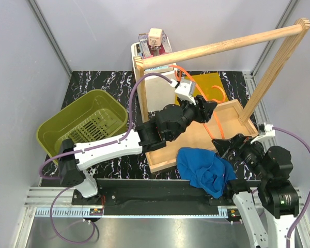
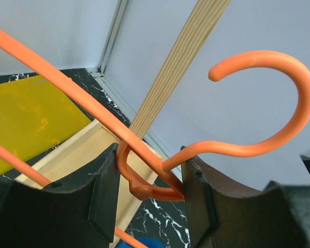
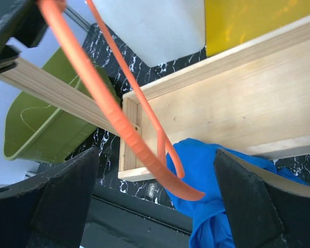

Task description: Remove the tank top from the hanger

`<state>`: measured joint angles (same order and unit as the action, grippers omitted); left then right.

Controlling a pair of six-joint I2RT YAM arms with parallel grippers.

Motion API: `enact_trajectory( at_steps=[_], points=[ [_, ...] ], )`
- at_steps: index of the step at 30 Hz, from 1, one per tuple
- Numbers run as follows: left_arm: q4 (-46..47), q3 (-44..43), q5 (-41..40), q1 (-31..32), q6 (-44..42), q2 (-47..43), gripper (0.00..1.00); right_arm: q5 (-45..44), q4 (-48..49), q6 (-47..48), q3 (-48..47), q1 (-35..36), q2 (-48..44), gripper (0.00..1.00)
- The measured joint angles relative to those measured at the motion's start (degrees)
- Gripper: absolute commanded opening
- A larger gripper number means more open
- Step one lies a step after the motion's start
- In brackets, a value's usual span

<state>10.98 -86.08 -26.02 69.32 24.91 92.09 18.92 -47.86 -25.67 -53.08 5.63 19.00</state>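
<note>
The left wrist view alone shows the left gripper (image 2: 150,175) clenched on the hanger (image 2: 258,57) neck, the top view the tank top (image 1: 204,170) heaped at 6 o'clock of the tray (image 1: 230,119), and the right wrist view the right gripper (image 3: 157,199) released above it.

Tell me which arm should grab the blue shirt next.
Right. Its tool hangs open well clear of the shirt, which lies heaped at the tray's near edge beside that arm. The left tool is busy, shut on the hanger's neck.
</note>
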Motion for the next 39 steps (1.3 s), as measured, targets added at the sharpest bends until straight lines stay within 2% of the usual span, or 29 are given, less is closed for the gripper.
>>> enact_trajectory(
  at_steps=[2,6,9,10,12,13,15,16,20,24,28,34,39],
  points=[
    [-0.46,-0.50,-1.01,-0.04,0.96,0.00,0.00,0.33,-0.48,0.46,-0.98,0.00,-0.90,0.96],
    [-5.84,-3.56,-2.23,-0.17,7.56,0.00,0.00,2.40,-0.52,1.46,-1.20,0.00,-1.38,0.82],
    [-8.48,-4.39,-2.08,-0.33,14.75,-0.59,0.00,3.34,-0.39,1.75,-1.18,0.00,-2.64,0.53],
    [-9.05,-4.33,-1.84,-0.35,16.70,-0.85,0.00,3.74,-0.26,1.81,-1.20,0.00,-3.17,0.31],
    [-9.86,-3.76,-0.87,-0.44,20.52,-1.55,0.00,4.52,0.00,2.08,-1.40,0.00,-3.63,0.09],
    [-10.51,-3.50,-0.79,-0.46,21.75,-1.77,0.08,6.12,0.26,2.34,-1.60,0.00,-3.69,0.00],
    [-11.43,-2.99,-0.04,-0.85,24.63,-1.81,0.31,8.57,0.48,1.84,-2.67,0.63,-4.02,0.00],
    [-11.32,-2.69,0.61,-0.94,25.64,-1.81,0.51,8.33,-0.15,1.29,-3.17,0.66,-4.13,0.00],
    [-10.88,-0.72,5.14,-0.98,24.35,-2.99,0.70,4.35,-4.70,-0.92,-5.25,0.63,-3.98,0.00],
    [-11.54,7.69,12.61,-0.31,18.69,-9.35,0.79,-1.90,-9.40,-2.49,-6.29,0.33,-4.26,0.00],
    [-13.97,16.90,15.08,2.23,12.24,-19.12,0.81,-7.28,-15.04,-1.44,-13.35,0.33,-3.54,0.00],
    [-17.16,23.39,12.68,13.79,5.97,-27.04,0.80,-8.87,-14.91,3.74,-27.89,0.33,4.37,0.00],
    [-19.15,30.38,5.51,20.52,4.74,-25.29,0.80,-8.98,-14.16,7.63,-33.64,0.33,12.83,0.00]
  ],
)
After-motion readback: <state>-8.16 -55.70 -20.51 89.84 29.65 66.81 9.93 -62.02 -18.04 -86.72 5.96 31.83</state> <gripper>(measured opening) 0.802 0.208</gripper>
